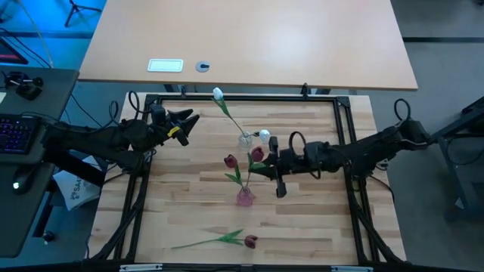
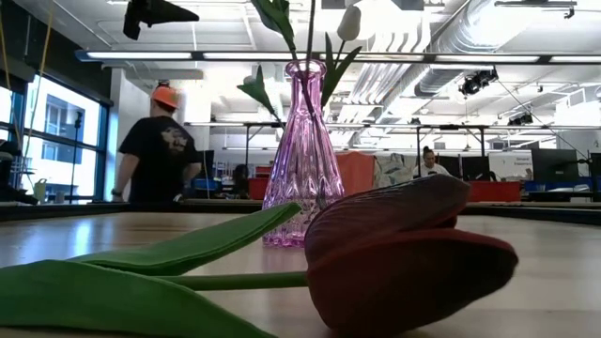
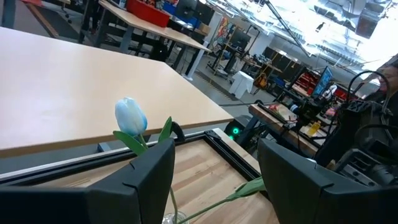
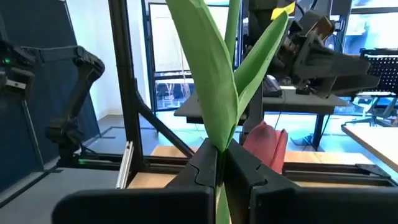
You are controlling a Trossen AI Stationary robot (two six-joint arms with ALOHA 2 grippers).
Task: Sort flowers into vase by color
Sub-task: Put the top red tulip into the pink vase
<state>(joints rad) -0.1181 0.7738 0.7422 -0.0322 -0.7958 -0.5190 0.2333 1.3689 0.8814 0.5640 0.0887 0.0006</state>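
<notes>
Right hand (image 1: 266, 168) clamped on a red tulip (image 1: 257, 154) stem, just beside the pink vase (image 1: 244, 196). Left hand (image 1: 184, 123) apart, idle, well clear. Risk: the stem could snag the tulip already in the vase and tip it. One red tulip (image 1: 250, 242) lies on the counter (image 1: 189, 196).

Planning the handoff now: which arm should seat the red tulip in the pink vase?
Right. The right gripper is already shut on a red tulip stem just beside the pink vase. The left gripper is open, off toward the left edge.
</notes>
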